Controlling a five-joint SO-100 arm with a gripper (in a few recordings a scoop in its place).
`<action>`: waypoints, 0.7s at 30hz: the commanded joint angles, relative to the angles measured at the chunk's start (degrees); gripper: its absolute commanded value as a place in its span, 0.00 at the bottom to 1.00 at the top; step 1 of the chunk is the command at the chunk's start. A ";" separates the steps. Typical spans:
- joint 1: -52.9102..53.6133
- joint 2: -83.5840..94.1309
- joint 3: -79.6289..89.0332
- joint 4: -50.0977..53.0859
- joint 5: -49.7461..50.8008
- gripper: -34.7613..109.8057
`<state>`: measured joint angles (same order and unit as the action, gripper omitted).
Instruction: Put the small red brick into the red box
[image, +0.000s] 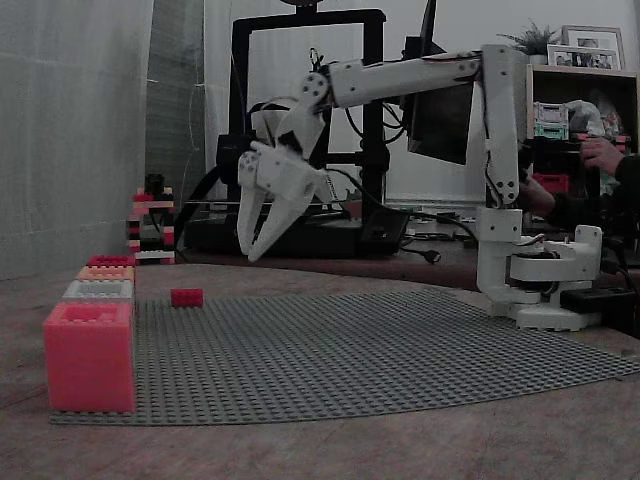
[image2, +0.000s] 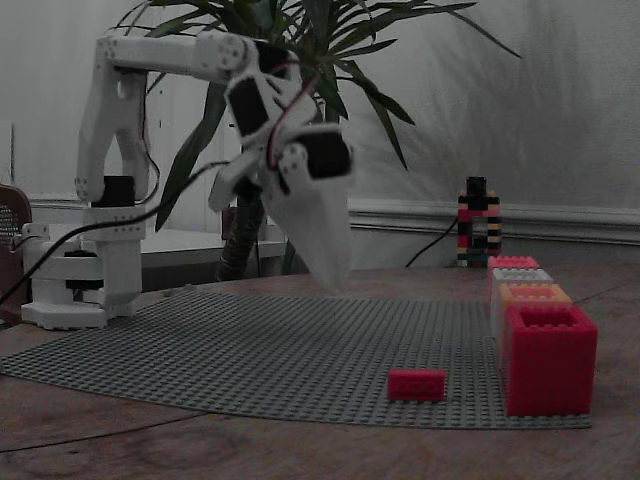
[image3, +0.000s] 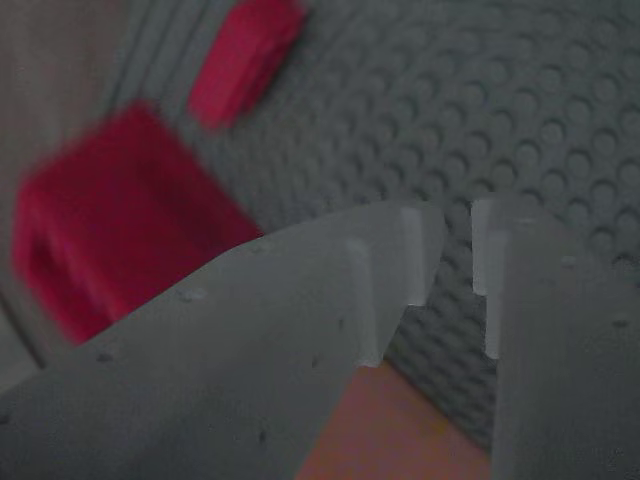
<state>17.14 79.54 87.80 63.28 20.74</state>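
- On the grey mat, the small red brick (image2: 416, 384) lies outside the red box (image2: 549, 360); nothing is done.
- Your gripper (image: 255, 243) hangs empty, slightly parted; grasp and drop remain.

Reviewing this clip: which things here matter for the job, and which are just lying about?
Job: small deep-red studded toy brick; dark crimson square brick-built box; white two-finger gripper, open above the grey studded baseplate.
Lying about: lighter pink-red box; pale orange box; grey-white box; red-and-black brick tower.
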 joint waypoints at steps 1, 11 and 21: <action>1.85 -1.41 -10.46 3.52 9.76 0.24; 5.36 -10.02 -21.45 -0.09 24.17 0.25; 8.26 -17.23 -31.03 1.93 27.77 0.24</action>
<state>23.64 60.38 62.23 64.69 47.20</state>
